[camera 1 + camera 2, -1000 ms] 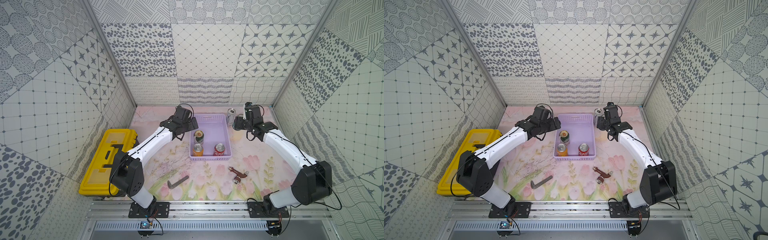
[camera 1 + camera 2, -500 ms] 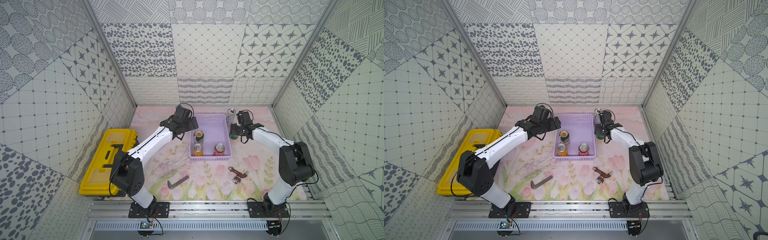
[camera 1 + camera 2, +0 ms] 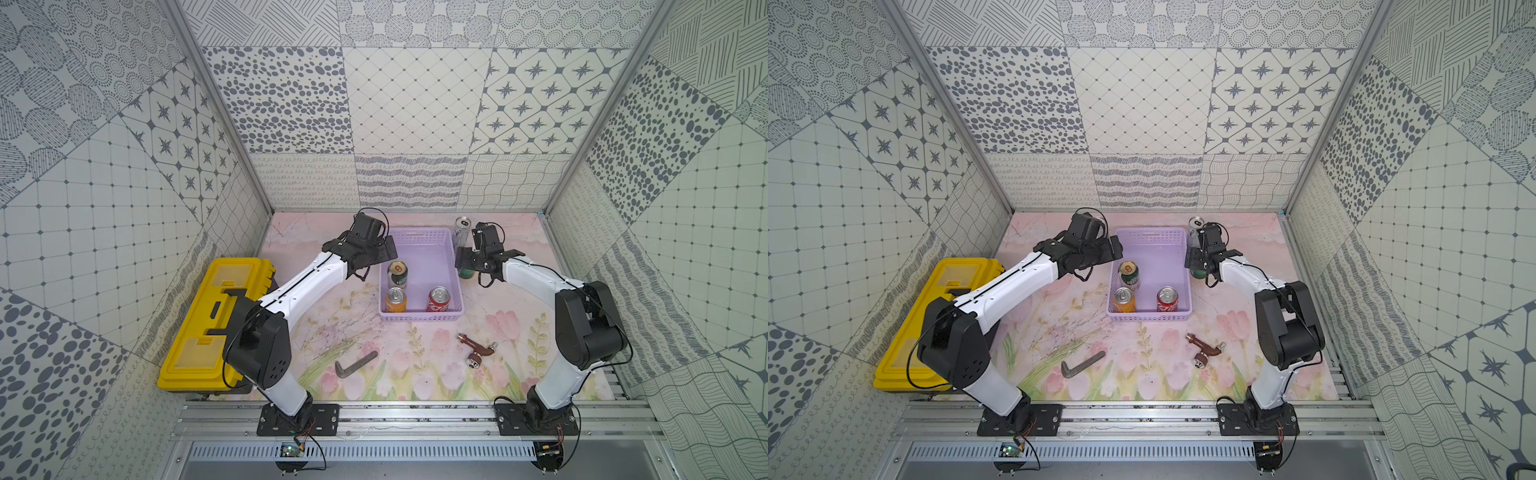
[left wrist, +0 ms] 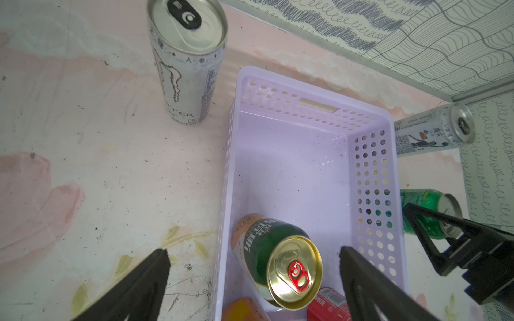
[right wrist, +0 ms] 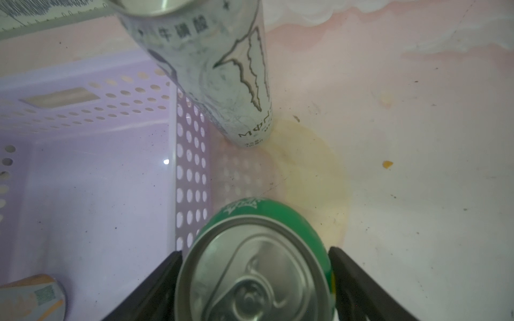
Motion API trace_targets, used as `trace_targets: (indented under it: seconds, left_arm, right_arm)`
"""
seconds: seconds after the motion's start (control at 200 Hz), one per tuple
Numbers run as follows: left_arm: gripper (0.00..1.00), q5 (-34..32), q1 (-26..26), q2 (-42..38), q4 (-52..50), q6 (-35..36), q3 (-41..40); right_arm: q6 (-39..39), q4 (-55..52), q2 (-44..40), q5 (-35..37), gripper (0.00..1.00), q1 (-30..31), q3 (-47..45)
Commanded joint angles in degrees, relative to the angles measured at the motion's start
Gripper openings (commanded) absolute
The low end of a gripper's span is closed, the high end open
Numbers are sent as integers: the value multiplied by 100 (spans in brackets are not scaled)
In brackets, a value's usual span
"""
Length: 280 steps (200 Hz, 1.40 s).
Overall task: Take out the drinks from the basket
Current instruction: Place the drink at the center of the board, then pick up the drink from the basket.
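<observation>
The lavender basket (image 3: 419, 318) (image 3: 1148, 316) holds three drinks: a dark green can with a gold top (image 3: 397, 274) (image 4: 278, 250), an orange can (image 3: 395, 300) and a red can (image 3: 439, 300). A green can (image 5: 258, 266) (image 3: 466, 273) stands on the table just outside the basket's right wall, between the fingers of my right gripper (image 5: 255, 278) (image 3: 465, 262), which is open. My left gripper (image 4: 254, 253) (image 3: 388, 249) hangs open and empty over the basket's left wall. One tall silver-white can (image 4: 186, 69) stands left of the basket's far end, another (image 3: 461, 232) (image 5: 230, 83) right of it.
A yellow toolbox (image 3: 216, 320) lies at the left beside the left arm. On the floral mat in front of the basket lie a bent dark metal key (image 3: 356, 364) and a brown tap-like fitting (image 3: 477, 351). Patterned walls close in the back and both sides.
My right gripper came from near the far silver can to the basket's right wall, its elbow swinging forward and inward, and its jaws widened around the green can. The left arm barely moved.
</observation>
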Motion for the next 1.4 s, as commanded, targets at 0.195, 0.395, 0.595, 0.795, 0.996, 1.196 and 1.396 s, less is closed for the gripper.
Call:
trace_targets:
  seconds: [0.195, 0.395, 0.595, 0.795, 0.996, 1.196, 1.396]
  left_arm:
    - [99, 174, -39, 67, -30, 142, 114]
    - [97, 11, -273, 209, -339, 383, 305]
    - [95, -219, -554, 529, -622, 670, 574]
    - [94, -238, -736, 859, -757, 838, 790]
    - [91, -127, -738, 1144, -845, 801, 906]
    - [90, -183, -737, 1393, -1141, 784, 1083]
    - [88, -29, -762, 1534, -1180, 745, 1101]
  right_arm:
    - [155, 283, -389, 157, 97, 31, 120]
    - [133, 112, -878, 256, 97, 90, 136]
    - [111, 100, -1334, 236, 97, 277, -159]
    - [51, 87, -1621, 277, 97, 309, -372]
    - [6, 88, -1690, 316, 97, 314, -413]
    - [-18, 98, -1705, 337, 97, 314, -410]
    - [-21, 115, -1697, 361, 97, 296, -405]
